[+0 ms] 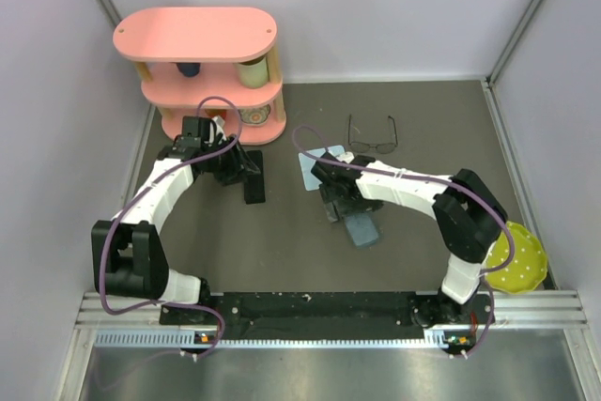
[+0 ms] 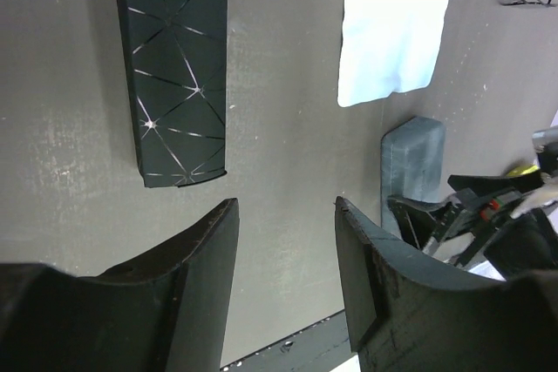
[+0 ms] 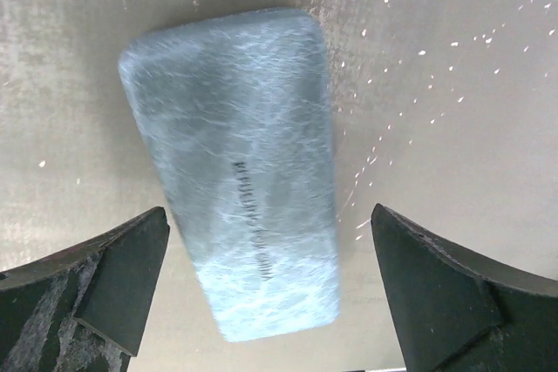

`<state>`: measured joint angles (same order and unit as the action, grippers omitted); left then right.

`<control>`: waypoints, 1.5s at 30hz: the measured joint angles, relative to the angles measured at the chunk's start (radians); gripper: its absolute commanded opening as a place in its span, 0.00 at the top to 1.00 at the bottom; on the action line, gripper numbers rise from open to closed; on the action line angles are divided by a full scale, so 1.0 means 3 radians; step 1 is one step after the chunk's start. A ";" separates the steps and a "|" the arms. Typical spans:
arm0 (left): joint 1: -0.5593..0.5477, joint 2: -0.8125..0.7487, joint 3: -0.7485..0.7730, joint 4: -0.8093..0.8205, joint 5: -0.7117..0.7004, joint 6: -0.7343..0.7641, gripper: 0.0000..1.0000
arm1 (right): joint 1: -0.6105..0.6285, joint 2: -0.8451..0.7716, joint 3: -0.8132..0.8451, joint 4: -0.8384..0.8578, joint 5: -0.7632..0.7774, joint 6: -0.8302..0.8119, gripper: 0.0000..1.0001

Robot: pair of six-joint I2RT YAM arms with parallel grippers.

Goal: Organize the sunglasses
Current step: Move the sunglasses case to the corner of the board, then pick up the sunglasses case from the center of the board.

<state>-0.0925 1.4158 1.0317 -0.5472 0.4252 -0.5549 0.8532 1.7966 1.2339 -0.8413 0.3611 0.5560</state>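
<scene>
On the dark table (image 1: 441, 138), we see the thin wire-frame sunglasses (image 1: 373, 134) lying towards the back, temples unfolded, just beyond a light blue cloth (image 1: 322, 162) and close behind the right arm. The right gripper (image 3: 268, 224) hangs over the grey-blue case (image 3: 235, 172), its jaws spread wide to either side of the case with bare table showing in both gaps; it has hold of nothing. The case lies flat and closed, near the cloth's front edge.

To the left, the left gripper (image 2: 283, 233) stands about half open and empty, only table showing between its two dark fingers (image 2: 196, 259). Just ahead of it lies the black case (image 2: 179, 67), closed and patterned with thin pale lines. A pink three-tier shelf (image 1: 197, 35) stands in the far left corner, with small containers on its middle level. A yellow-green dotted plate (image 1: 521, 265) sits at the table's near right edge, partly behind the right arm.
</scene>
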 measured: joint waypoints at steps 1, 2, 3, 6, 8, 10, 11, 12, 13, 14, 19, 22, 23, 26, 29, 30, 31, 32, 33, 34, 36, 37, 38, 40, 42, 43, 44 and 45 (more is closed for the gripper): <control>0.0000 0.0000 -0.0005 -0.0003 0.0000 0.0005 0.47 | 0.0003 -0.0038 0.0003 -0.0005 -0.0023 -0.0006 0.01; 0.0000 0.0000 -0.0008 -0.0003 0.0000 0.0011 0.47 | 0.0001 -0.0081 0.0003 -0.0013 -0.0050 -0.0017 0.01; 0.0000 0.0000 -0.0013 -0.0003 0.0000 0.0015 0.47 | 0.0001 -0.0121 0.0005 -0.0018 -0.0067 -0.0025 0.01; 0.0000 0.0000 -0.0036 -0.0004 0.0000 0.0018 0.47 | 0.0001 -0.0259 0.0006 -0.0025 -0.0116 -0.0104 0.01; 0.0000 0.0000 -0.0056 0.0001 0.0003 0.0017 0.46 | 0.0001 -0.0310 0.0015 -0.0022 -0.0134 -0.0187 0.01; 0.0000 -0.0003 -0.0088 0.0008 0.0006 0.0017 0.46 | 0.0001 -0.0310 0.0015 -0.0006 -0.0163 -0.0284 0.01; 0.0000 -0.0003 -0.0107 0.0011 0.0010 0.0015 0.46 | 0.0001 -0.0299 0.0015 0.0001 -0.0177 -0.0328 0.01; 0.0000 -0.0003 -0.0130 0.0018 0.0017 0.0015 0.46 | 0.0000 -0.0285 0.0015 0.0019 -0.0196 -0.0370 0.01; 0.0000 -0.0005 -0.0151 0.0019 0.0018 0.0014 0.45 | -0.0004 -0.0262 0.0017 0.0045 -0.0228 -0.0402 0.01; 0.0000 -0.0008 -0.0174 0.0028 0.0022 0.0013 0.45 | -0.0015 -0.0237 0.0017 0.0066 -0.0251 -0.0429 0.01; 0.0000 -0.0037 -0.0285 0.0069 0.0061 0.0011 0.42 | -0.0094 0.0000 0.0017 0.0275 -0.0409 -0.0458 0.01; -0.0003 -0.0060 -0.0338 0.0085 0.0106 0.0009 0.40 | -0.0161 0.0112 0.0014 0.0392 -0.0518 -0.0456 0.12; -0.0003 -0.0075 -0.0360 0.0093 0.0118 0.0005 0.40 | -0.0183 0.0149 0.0014 0.0423 -0.0553 -0.0456 0.17; -0.0005 -0.0142 -0.0422 0.0120 0.0193 -0.0001 0.39 | -0.0219 0.0201 0.0013 0.0474 -0.0615 -0.0473 0.47; -0.0014 -0.0224 -0.0510 0.0207 0.0308 -0.0003 0.39 | -0.0237 0.0191 0.0010 0.0515 -0.0661 -0.0473 0.74; -0.0019 -0.0245 -0.0548 0.0248 0.0352 -0.0005 0.39 | -0.0237 0.0186 0.0008 0.0529 -0.0671 -0.0455 0.79; -0.0025 -0.0268 -0.0590 0.0294 0.0392 -0.0013 0.39 | -0.0237 0.0174 0.0004 0.0543 -0.0684 -0.0465 0.83; -0.0027 -0.0292 -0.0633 0.0337 0.0439 -0.0015 0.39 | -0.0237 0.0155 -0.0004 0.0556 -0.0694 -0.0455 0.85; -0.0029 -0.0315 -0.0665 0.0371 0.0478 -0.0024 0.38 | -0.0237 0.0126 -0.0008 0.0557 -0.0708 -0.0451 0.86; -0.0031 -0.0347 -0.0704 0.0418 0.0526 -0.0028 0.37 | -0.0237 0.0088 -0.0008 0.0558 -0.0722 -0.0444 0.87; -0.0034 -0.0413 -0.0753 0.0500 0.0636 -0.0039 0.36 | -0.0238 -0.0017 -0.0004 0.0561 -0.0750 -0.0417 0.88; -0.0037 -0.0444 -0.0763 0.0544 0.0698 -0.0042 0.34 | -0.0244 -0.0079 0.0000 0.0562 -0.0764 -0.0399 0.88; -0.0042 -0.0472 -0.0767 0.0605 0.0762 -0.0043 0.33 | -0.0252 -0.0148 0.0018 0.0553 -0.0799 -0.0375 0.88; -0.0062 -0.0524 -0.0767 0.0735 0.0940 -0.0046 0.27 | -0.0275 -0.0285 0.0097 0.0554 -0.0877 -0.0329 0.88; -0.0117 -0.0587 -0.0767 0.0914 0.1132 -0.0039 0.23 | -0.0315 -0.0432 0.0223 0.0575 -0.0988 -0.0277 0.88; -0.0172 -0.0631 -0.0767 0.0994 0.1225 -0.0038 0.22 | -0.0343 -0.0504 0.0304 0.0586 -0.1054 -0.0258 0.88; -0.0240 -0.0684 -0.0767 0.1082 0.1310 -0.0033 0.21 | -0.0375 -0.0577 0.0378 0.0617 -0.1141 -0.0233 0.88; -0.0323 -0.0744 -0.0767 0.1177 0.1391 -0.0032 0.20 | -0.0401 -0.0642 0.0462 0.0649 -0.1223 -0.0209 0.88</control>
<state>-0.1894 1.1927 0.8017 -0.1940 0.8425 -0.5644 0.7330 1.6039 1.3724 -0.6468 -0.0059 0.4934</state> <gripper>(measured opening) 0.773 0.654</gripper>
